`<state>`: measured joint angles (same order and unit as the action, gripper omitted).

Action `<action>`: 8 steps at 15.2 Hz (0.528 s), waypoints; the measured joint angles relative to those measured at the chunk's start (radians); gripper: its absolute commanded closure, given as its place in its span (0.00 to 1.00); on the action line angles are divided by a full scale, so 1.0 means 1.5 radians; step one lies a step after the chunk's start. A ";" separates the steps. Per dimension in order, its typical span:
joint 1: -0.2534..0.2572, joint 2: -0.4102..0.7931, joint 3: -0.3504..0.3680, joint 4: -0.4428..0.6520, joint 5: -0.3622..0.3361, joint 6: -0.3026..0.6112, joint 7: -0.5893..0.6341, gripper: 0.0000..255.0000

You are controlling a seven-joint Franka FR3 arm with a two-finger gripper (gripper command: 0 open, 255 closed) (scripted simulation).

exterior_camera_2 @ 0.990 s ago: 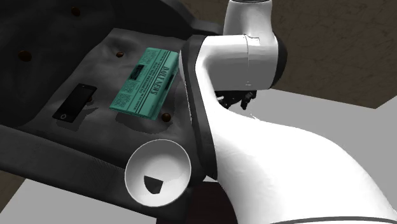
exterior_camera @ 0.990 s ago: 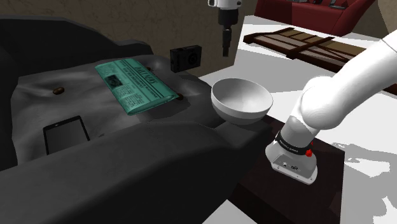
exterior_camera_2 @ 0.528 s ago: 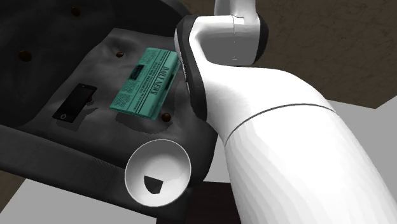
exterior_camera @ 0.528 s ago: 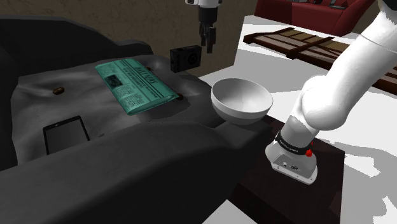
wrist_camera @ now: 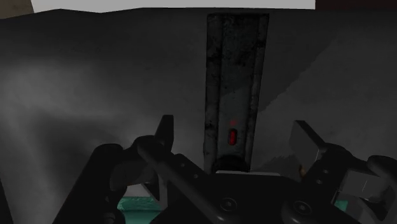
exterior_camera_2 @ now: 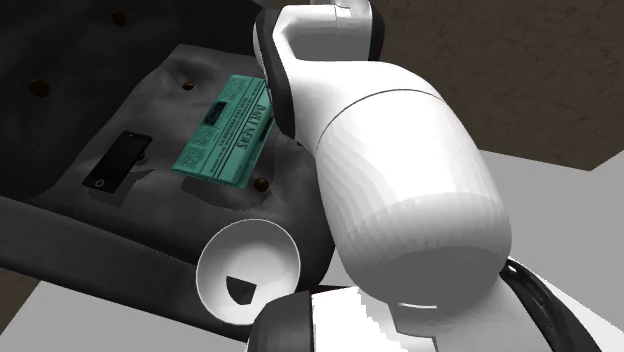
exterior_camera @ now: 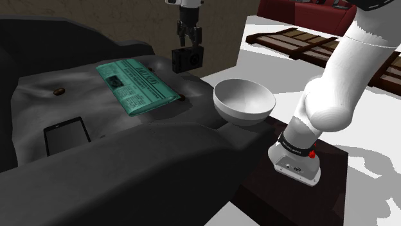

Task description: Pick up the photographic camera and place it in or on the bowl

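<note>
In the shoulder view your hand (exterior_camera: pixel 187 40) hangs straight above the camera (exterior_camera: pixel 187 59), its fingertips just over the camera's top. The camera is a black box standing at the far edge of the dark sofa (exterior_camera: pixel 128 176) seat, where the cushion ends in front of a brown wall. To that view's right of it the seat gives way to white floor. You have bare cushion between the camera and the white bowl (exterior_camera: pixel 244 101). The bowl sits at the seat's right edge, near the stand (exterior_camera: pixel 331 192). Count one camera, one bowl, one teal newspaper (exterior_camera: pixel 137 85) and one black phone (exterior_camera: pixel 66 135). The newspaper lies near the camera on that view's left, and the phone is well apart from both.

In the second exterior view the white arm (exterior_camera_2: pixel 400 190) takes up the right side. The bowl (exterior_camera_2: pixel 248 270) sits right at the seat's near edge, beside the arm. The newspaper's heading looks like "DAILY NEWS". Four brown buttons dot the cushion.

In the wrist view your fingers (wrist_camera: pixel 167 130) are spread wide. The camera (wrist_camera: pixel 235 76) runs lengthwise between them with a gap on each side, so neither finger touches it. It carries a small red mark on top.
</note>
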<state>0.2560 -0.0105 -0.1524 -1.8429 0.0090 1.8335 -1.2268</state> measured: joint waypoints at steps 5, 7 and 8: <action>0.002 0.008 0.001 -0.032 0.003 0.041 -0.008 0.00; 0.001 0.010 0.001 -0.041 0.003 0.051 -0.009 0.00; 0.001 0.010 0.001 -0.043 0.003 0.053 -0.009 0.00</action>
<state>0.2581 0.0042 -0.1504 -1.9069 0.0135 1.9135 -1.2404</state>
